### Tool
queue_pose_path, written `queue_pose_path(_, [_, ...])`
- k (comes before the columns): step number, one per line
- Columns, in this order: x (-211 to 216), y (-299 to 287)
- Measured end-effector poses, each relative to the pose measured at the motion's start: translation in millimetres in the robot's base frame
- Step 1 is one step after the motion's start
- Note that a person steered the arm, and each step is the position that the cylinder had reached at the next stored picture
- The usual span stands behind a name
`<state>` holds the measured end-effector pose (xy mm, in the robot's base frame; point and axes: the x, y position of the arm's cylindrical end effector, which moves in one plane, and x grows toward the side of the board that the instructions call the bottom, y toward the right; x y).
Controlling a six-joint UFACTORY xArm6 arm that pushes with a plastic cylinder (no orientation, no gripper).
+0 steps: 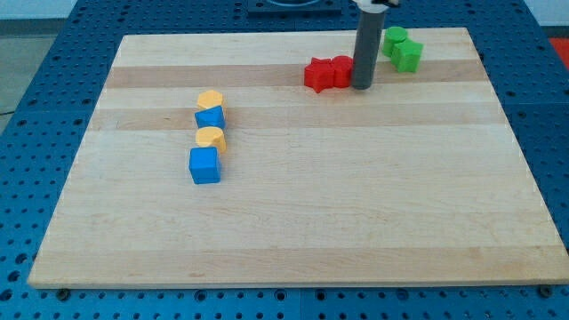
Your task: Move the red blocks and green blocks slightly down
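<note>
Two red blocks sit side by side near the view's top middle: a red star-shaped block (317, 75) and a second red block (341, 71) to its right. My tip (362, 86) stands right next to the second red block, on its right side. Two green blocks sit at the view's top right: one green block (394, 38) and a green star-shaped block (408, 56) just below it. The rod stands between the red pair and the green pair and hides part of the right red block.
At the view's left middle stands a column of blocks: an orange block (210, 99), a blue block (211, 117), an orange round block (211, 138) and a blue cube (204, 165). The wooden board (356, 213) lies on a blue perforated table.
</note>
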<state>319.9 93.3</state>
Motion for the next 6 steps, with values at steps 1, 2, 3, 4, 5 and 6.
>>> queue_pose_path(1, [1,1])
queue_pose_path(2, [9,33])
queue_pose_path(3, [-8,9])
queue_pose_path(4, [-43,6])
queue_pose_path(5, [-65,5])
queue_pose_path(6, [-93,5])
